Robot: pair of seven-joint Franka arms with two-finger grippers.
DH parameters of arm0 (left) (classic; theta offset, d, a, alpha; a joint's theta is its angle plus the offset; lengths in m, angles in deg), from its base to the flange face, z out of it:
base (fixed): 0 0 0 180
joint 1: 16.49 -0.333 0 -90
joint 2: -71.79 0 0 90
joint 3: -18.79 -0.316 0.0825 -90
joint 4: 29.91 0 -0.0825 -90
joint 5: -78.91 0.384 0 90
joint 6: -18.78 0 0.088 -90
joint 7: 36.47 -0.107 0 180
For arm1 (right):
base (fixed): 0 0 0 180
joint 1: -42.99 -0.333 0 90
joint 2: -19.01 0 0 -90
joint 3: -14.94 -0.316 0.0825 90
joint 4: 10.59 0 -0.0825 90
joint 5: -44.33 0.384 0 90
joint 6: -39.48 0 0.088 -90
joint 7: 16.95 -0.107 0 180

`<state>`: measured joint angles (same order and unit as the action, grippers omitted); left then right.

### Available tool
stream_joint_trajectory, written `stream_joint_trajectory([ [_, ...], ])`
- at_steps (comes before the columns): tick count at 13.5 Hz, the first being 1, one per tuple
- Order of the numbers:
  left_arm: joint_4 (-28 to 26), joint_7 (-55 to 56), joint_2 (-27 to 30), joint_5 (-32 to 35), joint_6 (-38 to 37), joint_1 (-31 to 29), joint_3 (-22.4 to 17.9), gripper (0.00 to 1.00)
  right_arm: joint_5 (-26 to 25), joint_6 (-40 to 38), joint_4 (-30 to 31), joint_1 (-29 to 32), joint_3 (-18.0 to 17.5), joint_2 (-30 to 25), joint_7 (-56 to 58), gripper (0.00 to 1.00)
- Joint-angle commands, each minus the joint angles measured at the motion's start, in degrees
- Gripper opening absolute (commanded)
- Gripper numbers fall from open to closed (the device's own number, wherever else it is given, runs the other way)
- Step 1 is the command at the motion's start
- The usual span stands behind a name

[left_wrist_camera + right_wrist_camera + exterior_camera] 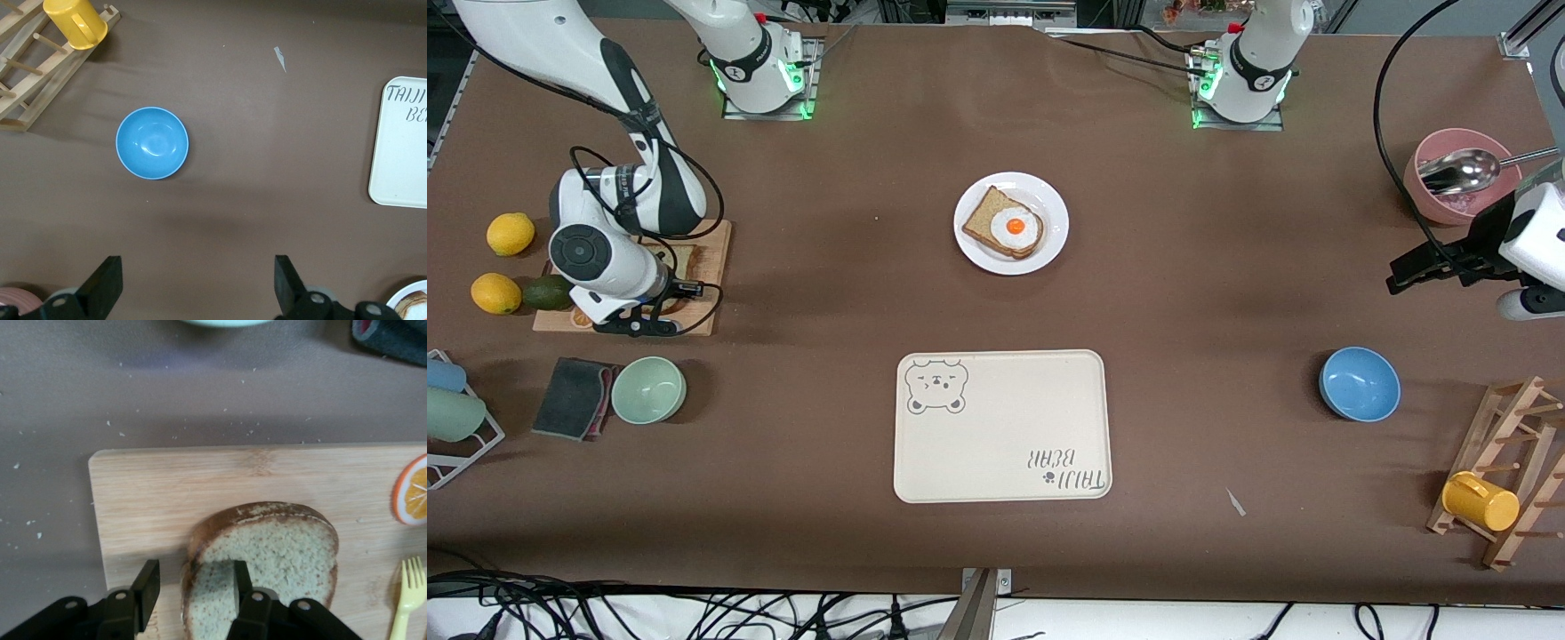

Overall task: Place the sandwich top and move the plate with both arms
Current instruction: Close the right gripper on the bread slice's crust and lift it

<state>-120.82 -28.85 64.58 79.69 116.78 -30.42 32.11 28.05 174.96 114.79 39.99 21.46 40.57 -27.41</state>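
Note:
The sandwich top (pixel 280 547), a light speckled slice with a brown crust, lies flat on a wooden cutting board (pixel 173 487) at the right arm's end of the table. My right gripper (pixel 195 577) is open and low over it, one finger over the crumb and one beside the crust on the board. In the front view the right gripper (pixel 665 286) and arm hide most of the slice (pixel 685 260). The white plate (pixel 1049 209) at the table's middle holds a darker slice with a fried egg (pixel 1009 227). My left gripper (pixel 197 287) is open and empty, waiting above bare table.
A beige bear tray (pixel 1000 427) lies nearer the camera than the plate. A blue bowl (pixel 152 143), a wooden rack with a yellow cup (pixel 75 23) and a pink bowl with a spoon (pixel 1458 173) are near the left gripper (pixel 1409 271). A green bowl (pixel 648 389), a folded dark cloth and lemons surround the board.

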Motion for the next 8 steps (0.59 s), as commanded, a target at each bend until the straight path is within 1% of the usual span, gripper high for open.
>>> stream_joint_trajectory([
  [1, 0.73, 1.51, 0.17, -1.66, -0.62, -0.14, 0.3, 1.0, -2.7, 1.28, 0.21, 0.62, 0.42, 0.67, -1.23, 0.5],
  [2, 0.82, 1.52, 0.26, -1.66, -0.62, -0.14, 0.22, 1.0, -2.97, 1.89, 0.13, 0.62, 0.77, 1.02, -1.23, 0.5],
  [3, 0.91, 1.61, 0.35, -1.83, -0.62, -0.14, 0.21, 1.0, -2.97, 2.24, 0.21, 0.62, 0.78, 1.29, -1.14, 0.48],
  [4, 0.82, 1.61, 0.26, -1.75, -0.62, -0.14, 0.3, 1.0, -2.97, 2.25, 0.13, 0.62, 0.78, 1.38, -1.14, 0.4],
  [5, 0.91, 1.61, 0.26, -1.66, -0.62, -0.05, 0.3, 1.0, -2.97, 2.16, 0.13, 0.62, 0.78, 1.38, -1.14, 0.28],
  [7, 0.65, 1.69, 0.35, -1.75, -0.62, -0.05, 0.3, 1.0, -2.97, 2.16, 0.13, 0.54, 0.78, 1.38, -1.23, 0.0],
  [8, 0.65, 2.3, 0.26, -1.75, -0.62, 0.04, 0.39, 1.0, -2.97, 2.16, 0.04, 0.62, 0.78, 1.55, -1.31, 0.0],
])
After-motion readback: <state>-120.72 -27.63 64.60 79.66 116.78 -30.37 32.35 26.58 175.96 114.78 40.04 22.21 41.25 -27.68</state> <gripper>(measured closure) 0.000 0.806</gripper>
